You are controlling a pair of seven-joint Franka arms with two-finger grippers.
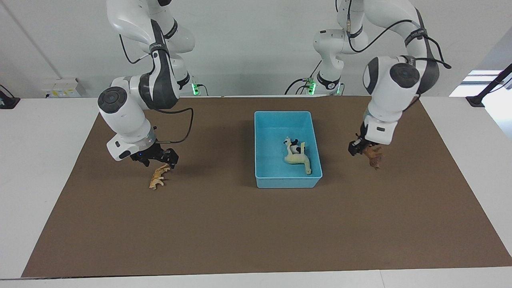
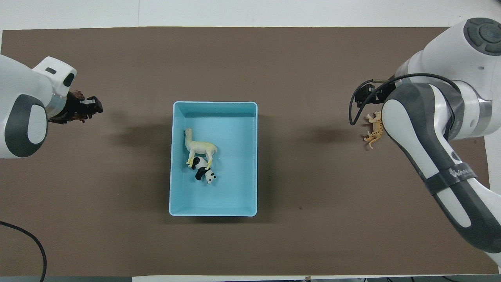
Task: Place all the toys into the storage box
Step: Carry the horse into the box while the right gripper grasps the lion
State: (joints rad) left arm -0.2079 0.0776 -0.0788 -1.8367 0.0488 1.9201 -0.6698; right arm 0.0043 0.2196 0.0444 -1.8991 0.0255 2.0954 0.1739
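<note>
We show the light blue storage box [image 1: 287, 182] at the middle of the brown mat [image 1: 240, 232] on the table [image 1: 40, 180], with two of the four toys already inside it: the cream long-necked animal [image 1: 296, 159] and the black-and-white panda [image 1: 295, 149], touching one another. The left gripper [image 1: 366, 150], raised above the mat toward the left arm's end of the table, is pinching the dark brown animal [image 1: 375, 157], which hangs from the fingertips clear of the surface. The right gripper [image 1: 158, 159], fingers spread, hovers low over the orange-tan spotted cat [image 1: 159, 177], which lies on its side on the mat toward the right arm's end, well apart from the box. We judge the carry of the brown animal to the box and the grasp of the cat to be the two steps in hand. The brown toy is held by a small part at the very fingertips, so a quick swing could shake it loose short of the box. The cat is thin and flat; fingers closing off-centre could push it aside or catch only a leg. Both arms heading for the box together could also crowd each other above it.
</note>
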